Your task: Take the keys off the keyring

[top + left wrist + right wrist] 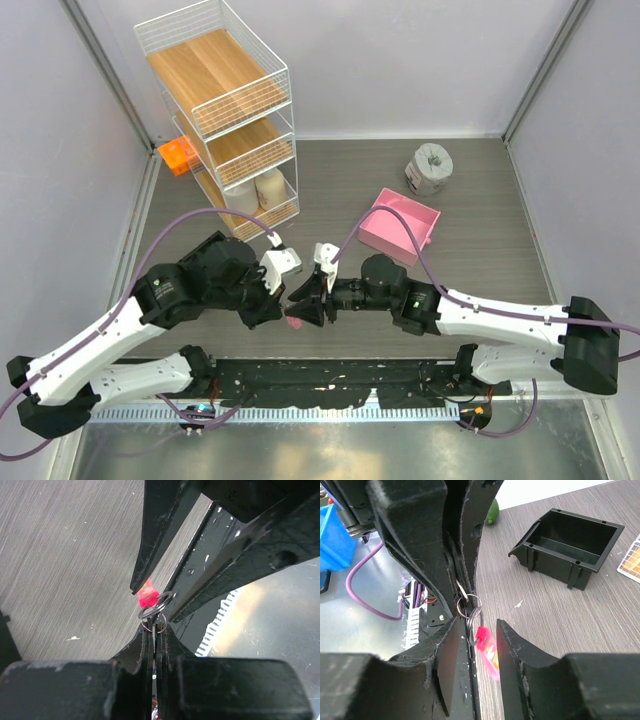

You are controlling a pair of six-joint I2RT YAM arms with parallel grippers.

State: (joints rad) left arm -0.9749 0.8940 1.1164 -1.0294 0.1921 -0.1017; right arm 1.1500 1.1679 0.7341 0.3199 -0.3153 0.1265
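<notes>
The keyring, a pink-red tag (487, 650), hangs from small silver split rings (470, 605) high above the table; it also shows in the top view (295, 323). My left gripper (154, 630) is shut on a thin silvery key that is threaded on the rings (152, 614). The key's silvery head is at the rings, and the rest is hidden in the jaws. My right gripper (477, 622) is open, tip to tip with the left one. The tag hangs between its fingers, close to the right-hand one. In the top view both grippers (298, 303) meet at centre front.
A pink tray (400, 225) lies behind the right arm, with a grey roll (430, 168) beyond it. A white wire shelf (225, 110) and an orange block (175, 157) stand at the back left. The right wrist view shows a black bin (567, 545).
</notes>
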